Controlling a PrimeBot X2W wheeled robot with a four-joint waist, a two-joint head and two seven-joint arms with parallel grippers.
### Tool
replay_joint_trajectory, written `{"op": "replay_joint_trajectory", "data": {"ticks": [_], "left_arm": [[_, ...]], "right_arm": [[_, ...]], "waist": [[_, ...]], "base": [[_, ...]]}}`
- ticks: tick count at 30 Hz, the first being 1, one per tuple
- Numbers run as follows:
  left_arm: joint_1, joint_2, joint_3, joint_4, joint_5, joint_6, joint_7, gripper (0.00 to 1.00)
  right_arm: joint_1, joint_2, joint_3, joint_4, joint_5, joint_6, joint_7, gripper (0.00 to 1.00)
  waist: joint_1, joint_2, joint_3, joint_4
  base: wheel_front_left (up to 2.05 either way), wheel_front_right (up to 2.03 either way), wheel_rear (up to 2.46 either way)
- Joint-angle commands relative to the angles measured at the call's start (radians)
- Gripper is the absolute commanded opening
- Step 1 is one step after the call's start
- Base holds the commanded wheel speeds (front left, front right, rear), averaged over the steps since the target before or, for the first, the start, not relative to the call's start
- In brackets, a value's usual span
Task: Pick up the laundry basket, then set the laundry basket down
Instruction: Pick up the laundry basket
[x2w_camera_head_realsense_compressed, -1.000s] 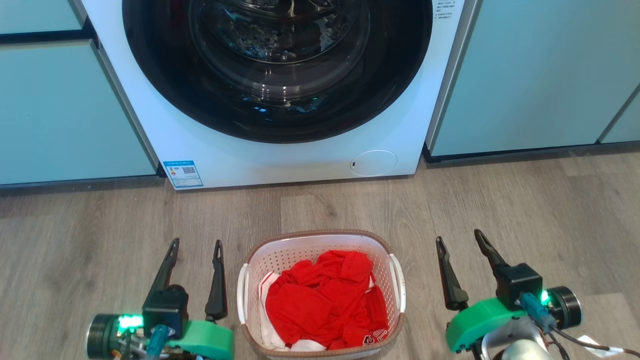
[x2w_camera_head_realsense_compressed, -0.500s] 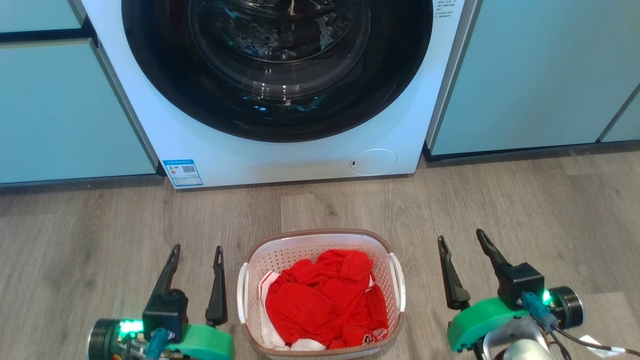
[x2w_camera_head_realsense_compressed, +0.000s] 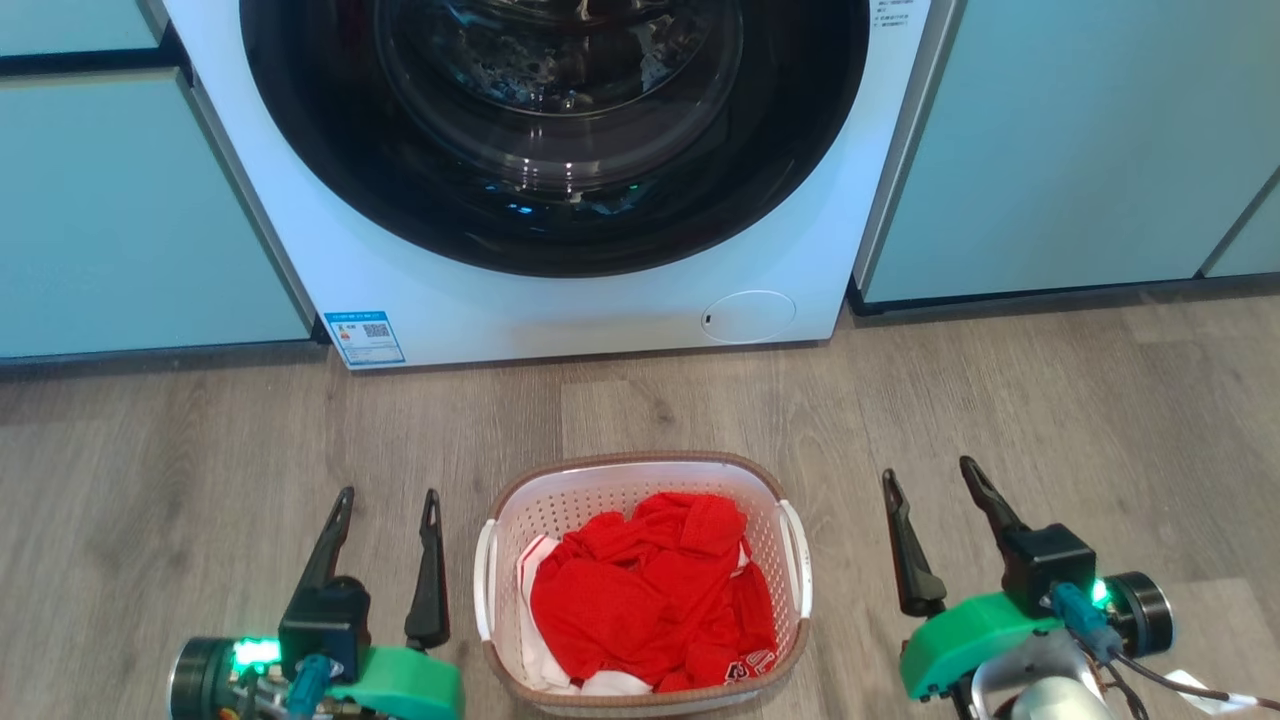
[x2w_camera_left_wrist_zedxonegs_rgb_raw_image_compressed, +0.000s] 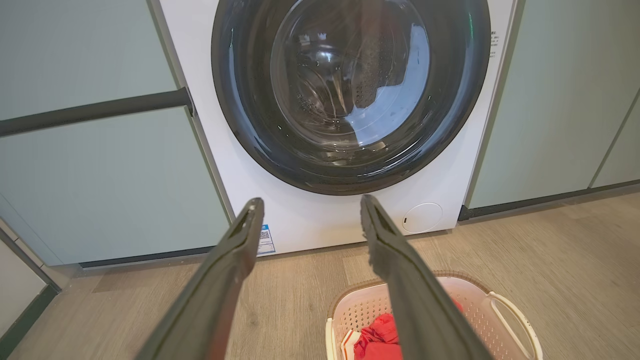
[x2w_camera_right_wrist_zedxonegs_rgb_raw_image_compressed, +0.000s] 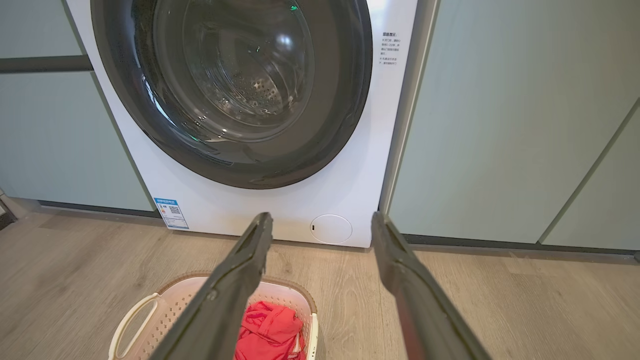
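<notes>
The laundry basket (x2w_camera_head_realsense_compressed: 570, 505) stands on the wood floor (x2w_camera_head_realsense_compressed: 640, 400) before the washing machine (x2w_camera_head_realsense_compressed: 560, 310). It is loaded with red garments (x2w_camera_head_realsense_compressed: 650, 600) and has not been lifted. Its white side handles (x2w_camera_head_realsense_compressed: 800, 560) face outward, which accounts for the arms' stance. The left claw (x2w_camera_head_realsense_compressed: 388, 494) sits just beside the left handle and the right claw (x2w_camera_head_realsense_compressed: 928, 470) near the right one. Both are released, empty and clear of the plastic, evidently staged for a two-sided grasp.

Against the frame a second earlier, the whole head view has shifted slightly, so the camera moved and not the basket. The left claw sits marginally lower in view. Finger spread is unchanged.
</notes>
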Motion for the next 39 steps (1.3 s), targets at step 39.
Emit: {"op": "replay_joint_trajectory", "data": {"ticks": [39], "left_arm": [[-0.46, -0.028, 0.006, 0.3, 0.008, -0.052, -0.012, 1.0]], "right_arm": [[-0.393, -0.01, -0.106, 0.05, -0.027, 0.003, -0.013, 1.0]], "waist": [[0.0, 0.0, 0.566, 0.026]], "base": [[0.0, 0.0, 0.0]]}}
